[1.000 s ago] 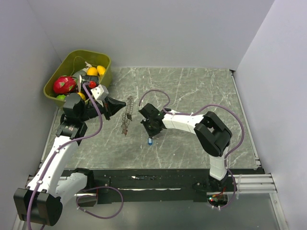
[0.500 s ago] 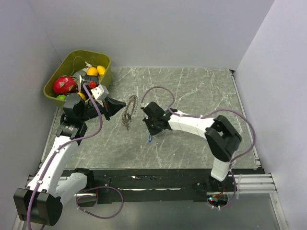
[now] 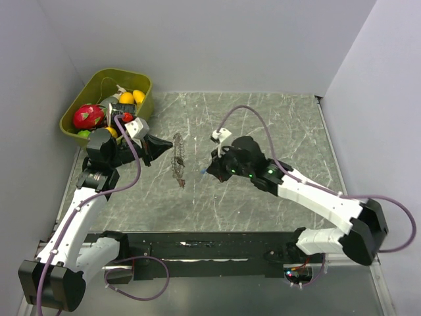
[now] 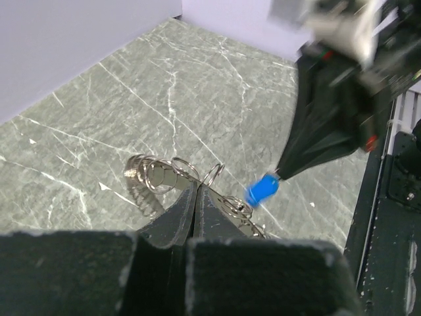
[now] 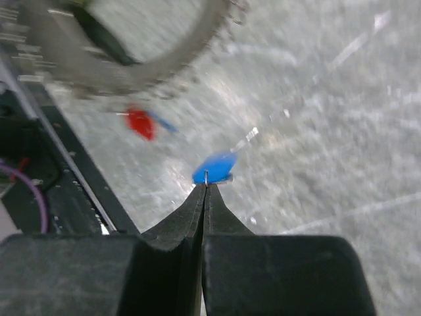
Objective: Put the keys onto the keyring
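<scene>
My left gripper [image 3: 169, 146] is shut on the keyring [image 3: 177, 160], which hangs edge-on above the table's middle left. In the left wrist view the thin wire loops of the keyring [image 4: 176, 172] stick out past the closed fingertips of the left gripper [image 4: 195, 187]. My right gripper [image 3: 209, 170] is shut on a blue-headed key [image 3: 203, 170], held in the air just right of the ring. That blue key [image 5: 214, 167] sits at the closed tips of the right gripper [image 5: 206, 186], and the blue key [image 4: 262, 189] shows close beside the ring. A red-headed key [image 5: 140, 123] appears blurred below the keyring [image 5: 141, 62].
An olive-green bin [image 3: 99, 80] holding fruit and other items stands at the back left, behind the left arm. Grey walls close in the marble table [image 3: 276, 125] on three sides. A black rail [image 3: 217, 245] runs along the near edge.
The right gripper closed on the blue key at the table, lifted it and swung up beside the ring. The keyring has swung a little in the left gripper, which stayed put.
</scene>
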{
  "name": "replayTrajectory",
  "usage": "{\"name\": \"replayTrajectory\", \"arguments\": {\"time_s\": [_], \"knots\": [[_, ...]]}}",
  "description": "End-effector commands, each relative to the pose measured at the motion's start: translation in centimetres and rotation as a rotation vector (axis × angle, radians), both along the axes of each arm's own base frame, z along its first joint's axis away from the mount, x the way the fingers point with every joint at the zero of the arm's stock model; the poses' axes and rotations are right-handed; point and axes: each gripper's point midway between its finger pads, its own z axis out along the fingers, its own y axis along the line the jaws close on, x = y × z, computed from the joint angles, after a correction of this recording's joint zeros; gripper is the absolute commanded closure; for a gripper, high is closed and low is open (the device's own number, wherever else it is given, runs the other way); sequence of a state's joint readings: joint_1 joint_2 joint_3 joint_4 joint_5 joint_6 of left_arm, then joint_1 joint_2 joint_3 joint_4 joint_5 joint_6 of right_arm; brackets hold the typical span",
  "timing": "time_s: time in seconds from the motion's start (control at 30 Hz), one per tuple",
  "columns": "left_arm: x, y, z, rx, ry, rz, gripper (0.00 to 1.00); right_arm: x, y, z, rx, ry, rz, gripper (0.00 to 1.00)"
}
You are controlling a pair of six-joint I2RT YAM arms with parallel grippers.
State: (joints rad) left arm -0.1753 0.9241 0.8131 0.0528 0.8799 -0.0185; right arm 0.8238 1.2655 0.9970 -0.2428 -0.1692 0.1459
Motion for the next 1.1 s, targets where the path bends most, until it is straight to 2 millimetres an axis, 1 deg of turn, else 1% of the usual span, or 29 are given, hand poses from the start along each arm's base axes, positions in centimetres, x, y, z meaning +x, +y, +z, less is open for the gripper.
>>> {"name": "replayTrajectory", "arguments": {"time_s": [0.0,0.03,0.07,0.1,0.13,0.23,0.3,0.37,0.5,0.57,0.6,0.63,0.67,0.7,0.73,0.77,0.8,0.83,0.87,0.9,1.07], "knots": [[-0.8,-0.1,2.5,0.005,-0.131,-0.034,0.99,-1.7,0.6,6.7,0.218,-0.215,0.150,1.00],[-0.8,-0.1,2.5,0.006,-0.132,-0.034,0.99,-2.2,0.3,6.3,0.233,-0.217,0.161,1.00],[-0.9,-0.1,2.5,0.006,-0.134,-0.037,0.99,-2.3,0.4,7.9,0.289,-0.266,0.168,1.00],[-1.0,-0.1,2.5,0.009,-0.139,-0.045,0.99,-2.8,-0.1,9.1,0.332,-0.287,0.182,1.00],[-1.0,-0.1,2.5,0.009,-0.141,-0.048,0.99,-3.0,-0.3,9.3,0.352,-0.279,0.179,1.00],[-1.1,-0.3,2.6,0.011,-0.148,-0.065,0.99,-3.4,-0.7,10.9,0.393,-0.291,0.200,1.00],[-1.2,-0.4,2.7,0.011,-0.154,-0.073,0.99,-3.5,-0.7,11.0,0.388,-0.284,0.209,1.00],[-1.2,-0.5,2.8,0.012,-0.157,-0.077,0.99,-3.6,-0.6,11.7,0.387,-0.295,0.228,1.00],[-1.2,-0.8,2.8,0.029,-0.162,-0.076,0.99,-3.3,-0.2,11.9,0.361,-0.289,0.242,1.00],[-1.1,-1.0,2.7,0.042,-0.147,-0.068,0.99,-3.2,-0.1,12.4,0.356,-0.301,0.253,1.00],[-1.2,-1.3,2.7,0.053,-0.159,-0.072,0.99,-3.0,0.0,12.3,0.350,-0.297,0.250,1.00],[-1.1,-1.5,2.8,0.057,-0.161,-0.067,0.99,-2.9,0.1,12.7,0.351,-0.308,0.254,1.00],[-1.0,-1.9,3.2,0.061,-0.175,-0.054,0.99,-2.6,0.4,12.7,0.345,-0.311,0.256,1.00],[-1.0,-2.1,2.6,0.078,-0.155,-0.052,0.99,-2.5,0.4,12.6,0.332,-0.300,0.256,1.00],[-1.0,-2.4,2.5,0.085,-0.151,-0.051,0.99,-2.4,0.4,12.7,0.321,-0.302,0.257,1.00],[-1.3,-3.1,2.7,0.089,-0.155,-0.064,0.99,-2.0,0.6,12.0,0.296,-0.284,0.254,1.00],[-1.1,-3.1,2.5,0.102,-0.148,-0.044,0.99,-1.8,0.6,12.4,0.285,-0.294,0.254,1.00],[-0.9,-3.4,2.2,0.111,-0.137,-0.043,0.99,-1.7,0.7,12.2,0.274,-0.286,0.255,1.00],[-1.1,-3.9,2.3,0.117,-0.142,-0.051,0.99,-1.5,0.9,11.8,0.258,-0.272,0.257,1.00],[-0.7,-4.0,2.1,0.130,-0.134,-0.030,0.99,-1.4,0.9,12.0,0.255,-0.278,0.255,1.00],[-0.9,-5.3,1.6,0.153,-0.100,-0.037,0.99,-0.9,1.0,11.9,0.244,-0.271,0.242,1.00]]}}
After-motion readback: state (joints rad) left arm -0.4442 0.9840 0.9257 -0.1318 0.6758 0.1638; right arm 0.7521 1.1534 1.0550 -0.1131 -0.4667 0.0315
